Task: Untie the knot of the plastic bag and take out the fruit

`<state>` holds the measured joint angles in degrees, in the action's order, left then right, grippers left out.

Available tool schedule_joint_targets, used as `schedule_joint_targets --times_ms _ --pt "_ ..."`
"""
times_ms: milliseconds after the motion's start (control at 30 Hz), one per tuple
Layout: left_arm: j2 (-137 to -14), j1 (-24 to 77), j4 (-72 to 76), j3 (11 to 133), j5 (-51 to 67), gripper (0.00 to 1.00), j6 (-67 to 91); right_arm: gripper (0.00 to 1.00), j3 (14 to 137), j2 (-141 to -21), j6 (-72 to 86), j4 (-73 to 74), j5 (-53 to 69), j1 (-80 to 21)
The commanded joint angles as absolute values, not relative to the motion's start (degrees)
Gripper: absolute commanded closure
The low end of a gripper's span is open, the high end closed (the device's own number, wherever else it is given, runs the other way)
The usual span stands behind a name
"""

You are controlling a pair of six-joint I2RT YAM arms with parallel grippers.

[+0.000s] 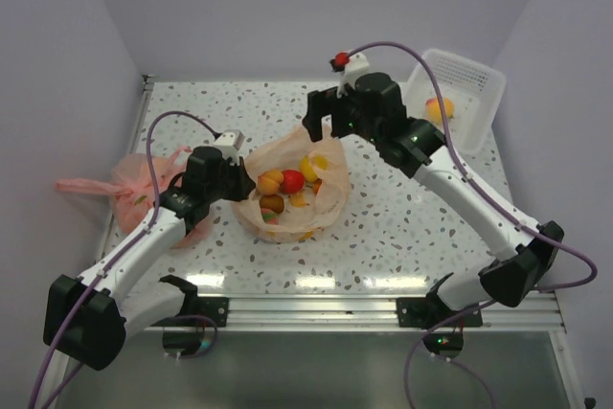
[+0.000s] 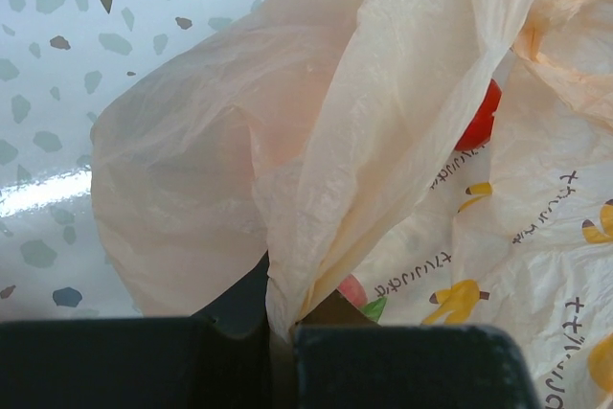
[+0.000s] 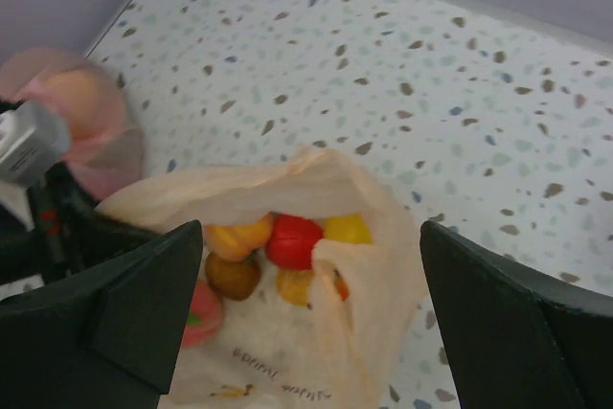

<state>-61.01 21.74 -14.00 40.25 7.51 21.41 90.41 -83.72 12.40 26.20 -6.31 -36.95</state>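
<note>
The left gripper [image 1: 246, 179] [image 2: 281, 332] is clenched on an edge of the plastic bag [image 1: 321, 203] [image 2: 383, 122]. The bag lies open on the surface [image 1: 402, 227], below the right gripper [image 1: 324, 126] [image 3: 311, 270], whose fingers are spread wide. Fruit [image 1: 292, 181] [image 3: 292, 239] sits inside.

Bag [image 2: 287, 141]: thin, crinkly, translucent plastic, slight sheen. Table [image 1: 383, 237]: smooth speckled top, glossy, showing glare. Basket [image 1: 474, 83]: white perforated plastic, matt.

A pink bag [image 1: 124, 179] lies at the left edge of the speckled table [image 1: 402, 227], and a white basket [image 1: 479, 83] sits at the far right.
</note>
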Motion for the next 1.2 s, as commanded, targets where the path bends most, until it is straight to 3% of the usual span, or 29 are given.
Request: schedule_joint_targets --times_ms 0,133,400,767,1167 --pt "-59.9 21.2 -11.1 39.2 7.6 1.0 20.1 0.02 87.5 -82.9 10.0 28.1 -4.7 -44.1" --pt "-59.3 21.4 -11.6 39.0 6.5 1.0 20.2 0.02 84.0 -85.1 10.6 27.0 -4.7 -52.9" --pt "-55.7 22.3 -14.3 36.4 2.7 1.0 21.4 0.05 73.4 -92.2 19.4 15.7 -1.2 -55.1" --pt "-54.9 22.4 -14.6 36.7 -2.7 1.0 21.3 0.04 73.4 -101.4 20.7 1.9 -11.7 -55.2" --pt "-54.5 22.4 -13.7 36.1 -1.0 1.0 20.6 0.01 77.8 -111.7 15.6 -8.7 -17.1 -54.7"
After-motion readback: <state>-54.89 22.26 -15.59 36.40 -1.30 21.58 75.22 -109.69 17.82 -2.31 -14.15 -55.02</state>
